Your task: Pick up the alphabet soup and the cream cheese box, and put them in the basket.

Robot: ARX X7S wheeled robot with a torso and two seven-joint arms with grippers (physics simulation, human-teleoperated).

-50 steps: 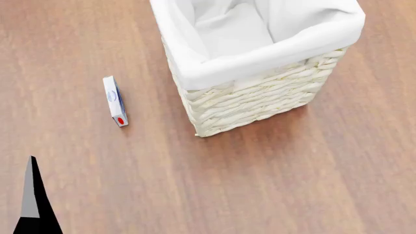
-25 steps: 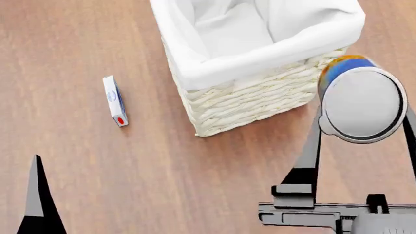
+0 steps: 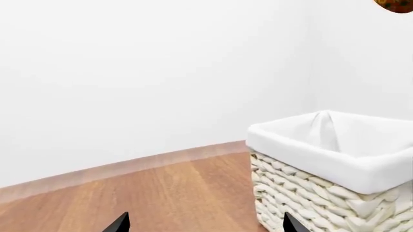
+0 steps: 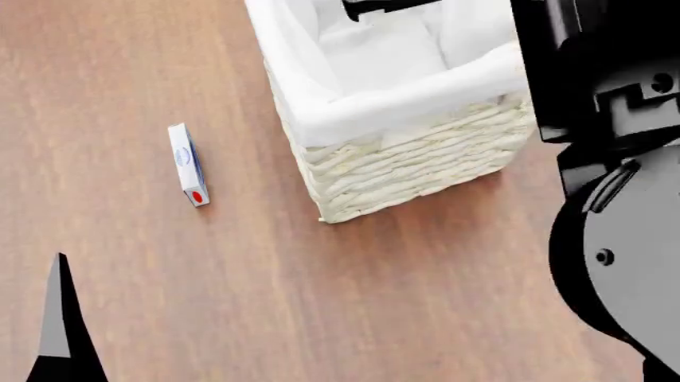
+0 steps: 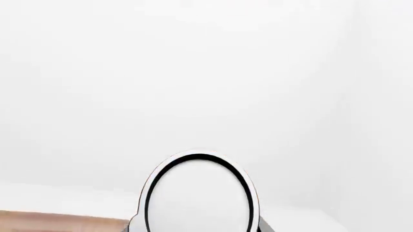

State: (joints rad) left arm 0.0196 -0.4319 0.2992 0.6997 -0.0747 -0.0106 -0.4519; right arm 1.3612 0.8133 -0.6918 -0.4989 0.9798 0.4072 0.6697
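Observation:
The alphabet soup fills the lower middle of the right wrist view, its white, black-ringed end facing the camera. My right gripper is shut on it, and only slivers of the fingers show beside the can. In the head view the can is hidden, while my right arm reaches over the basket along its right side. The cream cheese box stands on its edge on the wood, left of the basket. My left gripper is open and empty, low over the wood, with the basket beside it.
A wooden surface runs around the basket. The white liner shows bare cloth inside. White walls stand behind. One left fingertip pokes in at the head view's lower left. An orange-brown curved bit shows above the basket.
My right arm has swung forward and up, reaching over the basket, and the can it holds has left the head view. The left fingertip has barely shifted. The box has stayed put.

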